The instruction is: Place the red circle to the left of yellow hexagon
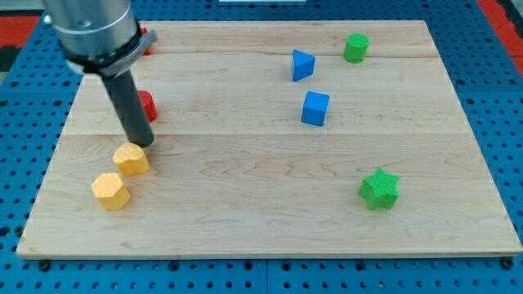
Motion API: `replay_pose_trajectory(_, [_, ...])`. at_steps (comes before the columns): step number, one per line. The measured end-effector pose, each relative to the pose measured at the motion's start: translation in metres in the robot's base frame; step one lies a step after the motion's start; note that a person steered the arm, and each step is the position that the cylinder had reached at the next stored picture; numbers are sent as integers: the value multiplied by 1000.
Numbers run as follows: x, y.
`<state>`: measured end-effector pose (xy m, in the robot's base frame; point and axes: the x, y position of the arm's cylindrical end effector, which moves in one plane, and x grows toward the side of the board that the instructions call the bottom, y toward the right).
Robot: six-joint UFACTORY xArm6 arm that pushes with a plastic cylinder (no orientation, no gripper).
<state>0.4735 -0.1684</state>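
Nearest the bottom edge of the frame, at lower left, sits a yellow hexagon point(110, 191), with a second yellow block point(131, 158) just above and to its right, the two nearly touching. My tip point(142, 143) comes down right at the upper right edge of that second yellow block, seemingly touching it; there is no gripper on this arm, only the dark rod, so nothing is being clasped. A red block point(148, 105), partly hidden behind the rod at the frame's left middle, is probably the red circle I am to move, though its outline cannot be made out fully; another red piece point(146, 41) peeks out behind the arm's housing at upper left and its shape is also hidden. Across the wooden board point(245, 212), a blue block point(302, 64) and a blue cube point(315, 109) lie upper centre-right, a green block point(355, 48) at upper right, and a green star point(379, 189) at lower right, all well apart from the work. I judge the task barely started: the red circle sits above and right of the hexagon. Next, the tip should swing round to the red block's upper right side and push it down-left, skirting both yellow blocks to avoid knocking them.
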Motion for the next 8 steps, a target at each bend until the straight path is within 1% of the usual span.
replay_pose_trajectory(1, [10, 0])
replay_pose_trajectory(6, [9, 1])
replay_pose_trajectory(7, [-26, 3])
replay_pose_trajectory(8, [-73, 7])
